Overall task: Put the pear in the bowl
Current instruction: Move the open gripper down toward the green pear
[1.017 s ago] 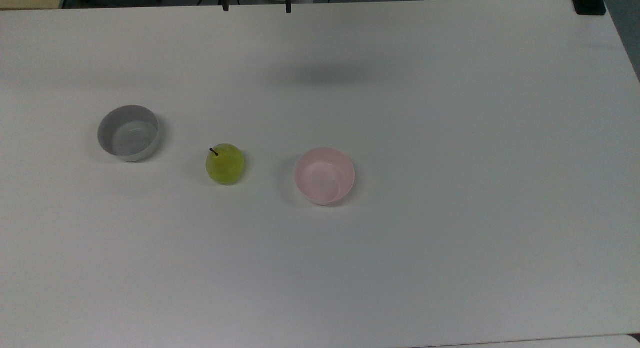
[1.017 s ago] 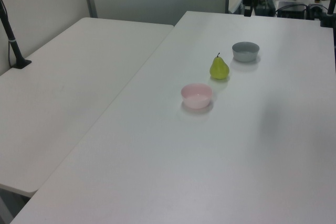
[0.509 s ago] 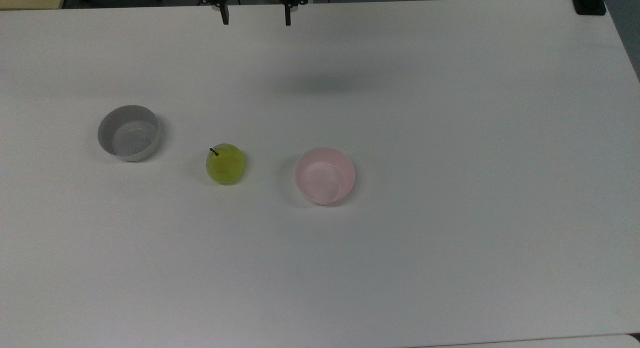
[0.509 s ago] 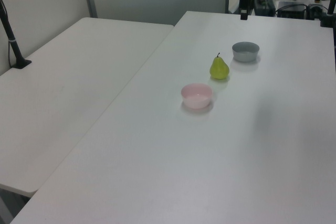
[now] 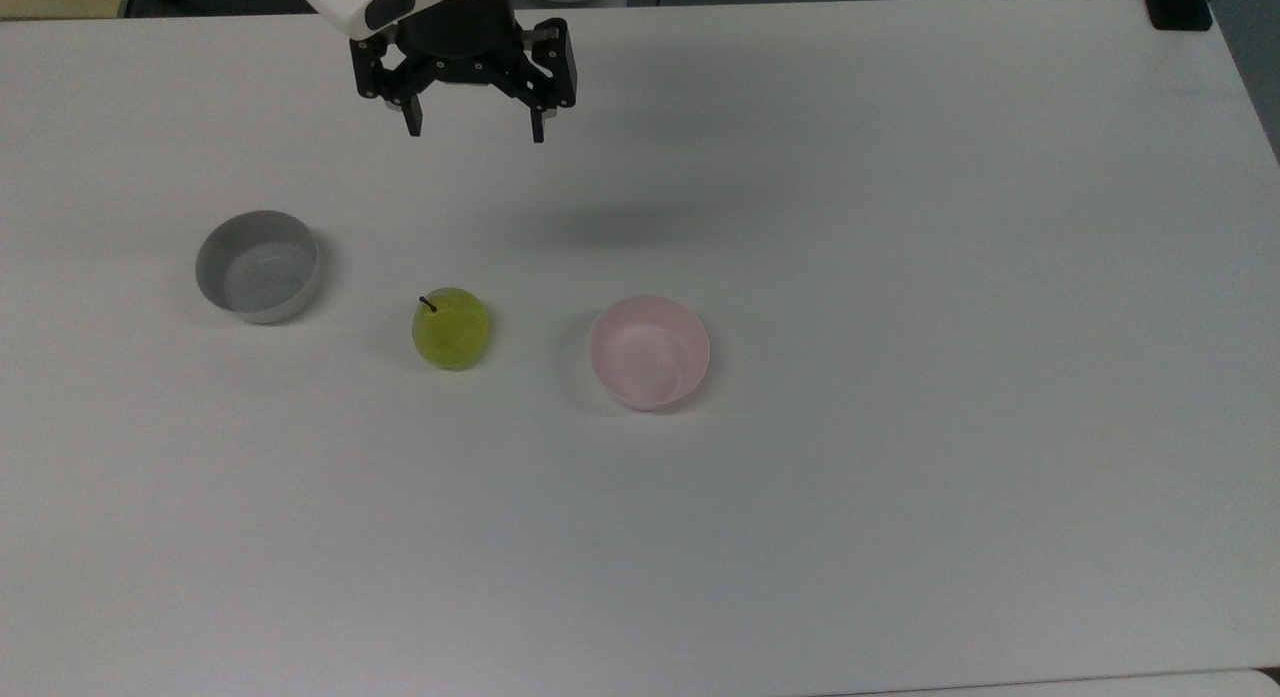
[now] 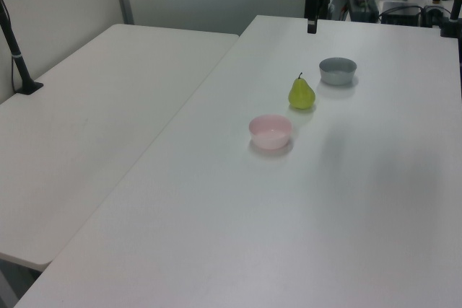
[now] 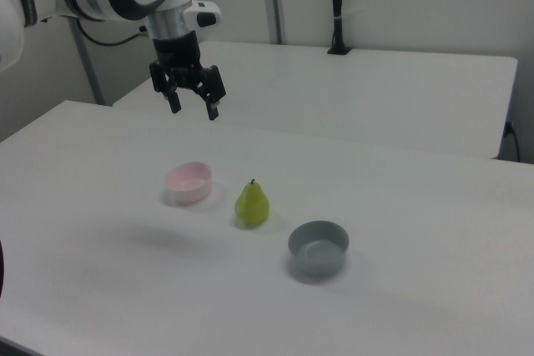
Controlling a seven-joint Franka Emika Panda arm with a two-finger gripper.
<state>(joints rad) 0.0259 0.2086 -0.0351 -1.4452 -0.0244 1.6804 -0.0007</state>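
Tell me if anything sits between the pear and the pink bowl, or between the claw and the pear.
Nothing visible does. The pear and pink bowl stand apart on bare table, and the open claw hangs above with clear space to the pear.

A grey bowl stands upright on the white table.

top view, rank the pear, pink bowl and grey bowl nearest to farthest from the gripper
From the gripper:
1. Pear, almost straight below it in the top view.
2 and 3. Grey bowl, lower left, and pink bowl, lower right: both farther, too close to call.
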